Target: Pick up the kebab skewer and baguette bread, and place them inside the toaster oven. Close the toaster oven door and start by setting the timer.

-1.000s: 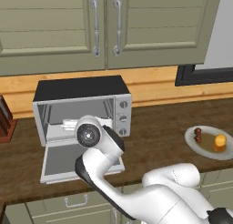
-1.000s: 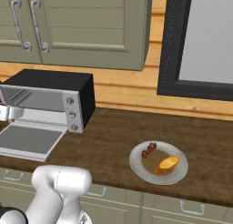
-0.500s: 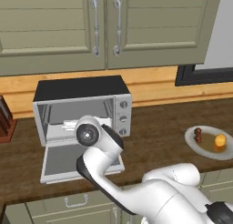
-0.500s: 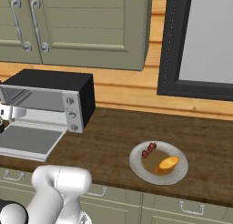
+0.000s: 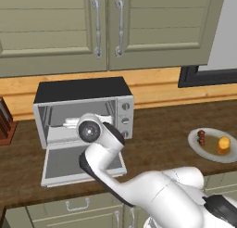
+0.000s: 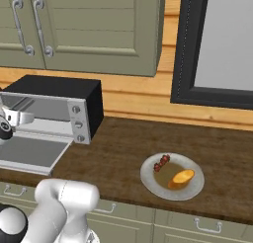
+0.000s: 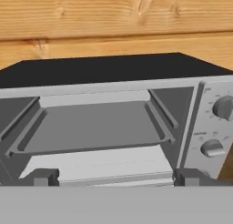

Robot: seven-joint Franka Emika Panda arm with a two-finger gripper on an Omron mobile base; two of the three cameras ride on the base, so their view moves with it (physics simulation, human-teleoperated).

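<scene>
The toaster oven (image 5: 83, 90) (image 6: 54, 86) (image 7: 113, 66) stands on the counter at the left with its cavity showing. The toaster oven door (image 5: 65, 162) (image 6: 29, 150) lies folded down flat in front of it. My gripper (image 5: 69, 123) (image 7: 116, 177) hovers over the door right at the oven mouth, open, with nothing between its fingers. Far to the right, the kebab skewer (image 5: 202, 138) (image 6: 161, 163) and the golden baguette bread (image 5: 223, 145) (image 6: 181, 178) lie side by side on a grey plate (image 5: 203, 150) (image 6: 153, 183).
A flat tray (image 7: 91, 127) sits inside the oven, with round knobs (image 7: 224, 107) on its right panel. A dark knife block (image 5: 4, 123) stands left of the oven. Wall cabinets (image 5: 106, 28) hang above, and a dark window frame (image 6: 183, 49) rises behind the plate.
The hand has shifted only slightly in front of the oven mouth. The jaws stay open and the food has not moved.
</scene>
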